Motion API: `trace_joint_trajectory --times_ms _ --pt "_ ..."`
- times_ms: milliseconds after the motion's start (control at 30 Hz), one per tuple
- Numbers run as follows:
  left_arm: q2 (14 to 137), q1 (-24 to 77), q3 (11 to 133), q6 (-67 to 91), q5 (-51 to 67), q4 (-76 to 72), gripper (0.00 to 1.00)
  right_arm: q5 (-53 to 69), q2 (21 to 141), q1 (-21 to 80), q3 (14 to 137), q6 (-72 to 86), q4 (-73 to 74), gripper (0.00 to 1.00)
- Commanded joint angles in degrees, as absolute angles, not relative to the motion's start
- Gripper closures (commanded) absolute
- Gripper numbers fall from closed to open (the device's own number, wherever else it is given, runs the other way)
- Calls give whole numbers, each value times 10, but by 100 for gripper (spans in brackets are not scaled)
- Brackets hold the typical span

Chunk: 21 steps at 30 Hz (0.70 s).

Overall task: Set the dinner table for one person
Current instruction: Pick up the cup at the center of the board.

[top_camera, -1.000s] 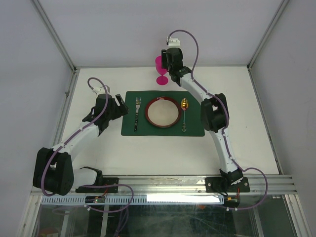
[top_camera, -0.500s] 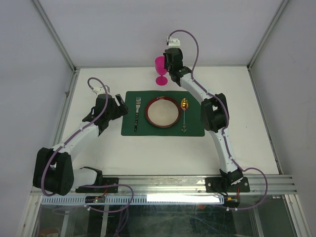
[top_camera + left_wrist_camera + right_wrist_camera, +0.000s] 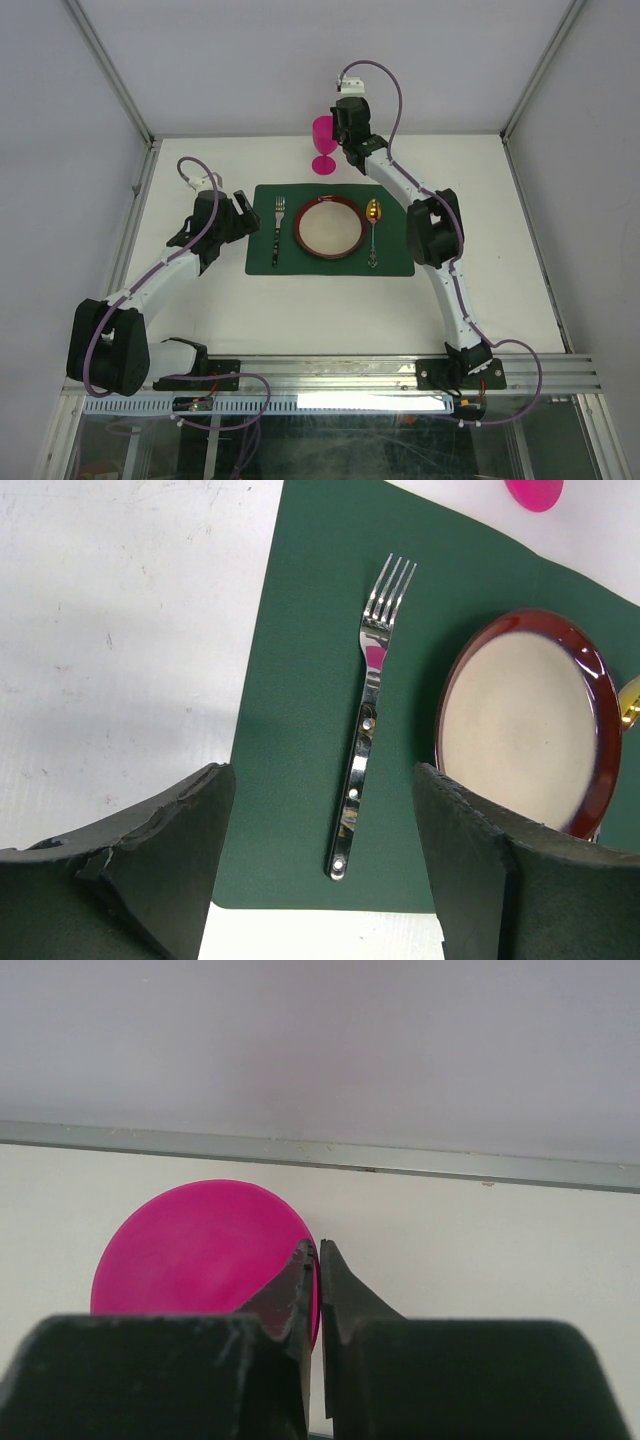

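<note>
Overhead view of a large white dinner table [image 3: 200, 300] edged by aluminium rails, with two robot arms bolted at its near edge. A dark green placemat [image 3: 390, 260] lies flat near the middle of the table. On it sit a round cream plate with a dark red rim [image 3: 298, 228], a silver fork [image 3: 278, 232] just left of the plate with its tines pointing to the far side, and a gold-bowled spoon [image 3: 372, 212] just right of the plate. A bright pink goblet [image 3: 323, 135] stands upright on the bare table beyond the placemat's far edge, close to the back rail. The right gripper [image 3: 336, 124] reaches to the goblet; its wrist camera shows the two black fingers pressed almost together [image 3: 318, 1260], pinching the right side of the goblet's rim [image 3: 190, 1250], with a sliver of pink between them. The left gripper [image 3: 243, 215] hangs over the placemat's left edge with its jaws spread wide and nothing in them; its wrist camera looks down between the fingers [image 3: 320, 775] at the fork [image 3: 365, 740], apart from both pads.
</note>
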State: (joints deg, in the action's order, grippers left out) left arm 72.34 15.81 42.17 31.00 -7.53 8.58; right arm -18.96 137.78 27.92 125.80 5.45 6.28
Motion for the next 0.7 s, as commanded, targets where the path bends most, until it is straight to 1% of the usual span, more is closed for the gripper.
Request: trace_joint_trajectory --times_ms 0,400,667 --pt "719 162 419 322 -73 59 27 -189 1347 277 1270 49 27 100" --pt "721 163 418 321 -72 57 27 -189 1314 278 1242 39 -7 100" --pt "723 165 418 324 -69 50 27 -197 1292 278 1245 18 -8 100"
